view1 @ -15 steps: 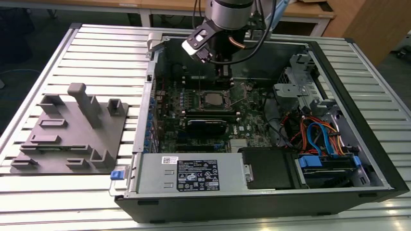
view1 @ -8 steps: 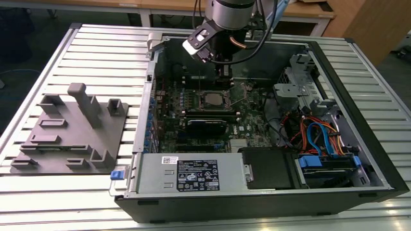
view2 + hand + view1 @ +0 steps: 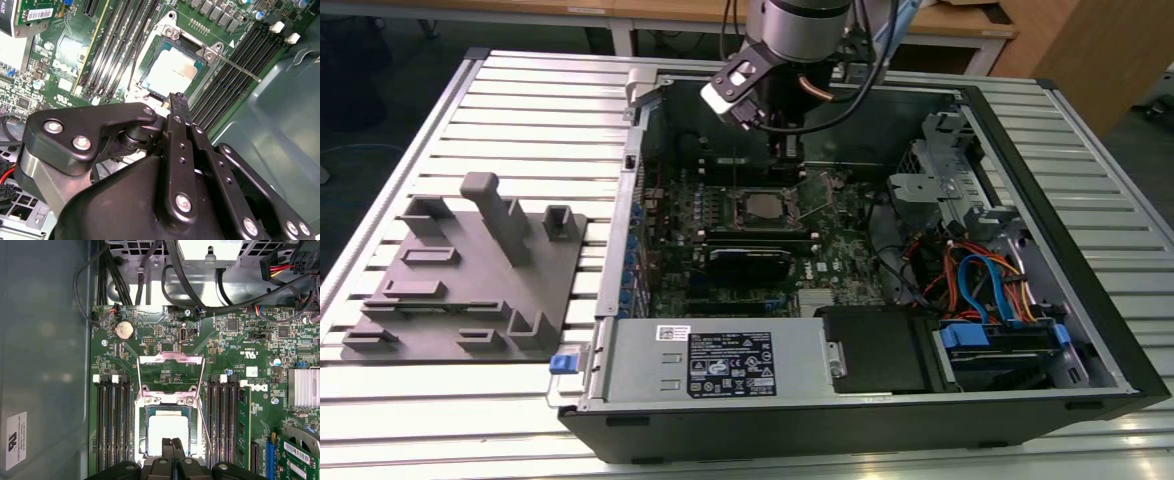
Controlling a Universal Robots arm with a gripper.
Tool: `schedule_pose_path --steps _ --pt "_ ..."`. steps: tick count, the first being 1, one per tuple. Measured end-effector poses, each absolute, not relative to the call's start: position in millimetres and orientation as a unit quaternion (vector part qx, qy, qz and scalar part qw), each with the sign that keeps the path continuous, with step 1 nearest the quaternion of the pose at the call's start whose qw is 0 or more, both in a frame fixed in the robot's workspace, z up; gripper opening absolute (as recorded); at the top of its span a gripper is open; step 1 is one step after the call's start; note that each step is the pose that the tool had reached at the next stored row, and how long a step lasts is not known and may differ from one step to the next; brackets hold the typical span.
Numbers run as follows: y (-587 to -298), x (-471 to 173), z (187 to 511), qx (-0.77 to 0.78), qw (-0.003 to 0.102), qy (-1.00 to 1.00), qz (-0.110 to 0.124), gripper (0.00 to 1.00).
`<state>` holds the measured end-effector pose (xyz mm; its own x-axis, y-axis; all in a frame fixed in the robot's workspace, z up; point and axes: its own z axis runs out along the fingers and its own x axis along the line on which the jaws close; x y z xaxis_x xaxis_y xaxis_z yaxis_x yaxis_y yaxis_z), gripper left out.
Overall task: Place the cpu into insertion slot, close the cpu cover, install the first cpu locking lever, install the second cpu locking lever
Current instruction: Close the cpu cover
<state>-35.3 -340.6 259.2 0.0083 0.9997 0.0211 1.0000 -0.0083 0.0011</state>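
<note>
Green board (image 3: 235, 347) within open case (image 3: 45, 340): cpu (image 3: 169, 432) flat, face-up in insertion slot (image 3: 141, 432), cpu cover (image 3: 171, 359) raised, claw (image 3: 172, 442) closed, empty, overhead.

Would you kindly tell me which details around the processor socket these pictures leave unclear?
1. Silvery-grey square cpu: one edge is hidden behind the black gripper in the first wrist view.
2. Black-and-silver square insertion slot: too small in the exterior view to judge how the cpu sits in it.

The cpu (image 3: 168, 432) top is glossy bright metal, the cpu cover (image 3: 170, 358) shiny silver metal, the gripper (image 3: 172, 441) matt black.
</note>
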Motion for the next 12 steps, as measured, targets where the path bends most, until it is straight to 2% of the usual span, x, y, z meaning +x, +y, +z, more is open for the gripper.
schedule_pose_path --steps 12 --pt "-340.6 -30.9 259.2 -0.71 0.007 -0.704 -0.008 0.11"
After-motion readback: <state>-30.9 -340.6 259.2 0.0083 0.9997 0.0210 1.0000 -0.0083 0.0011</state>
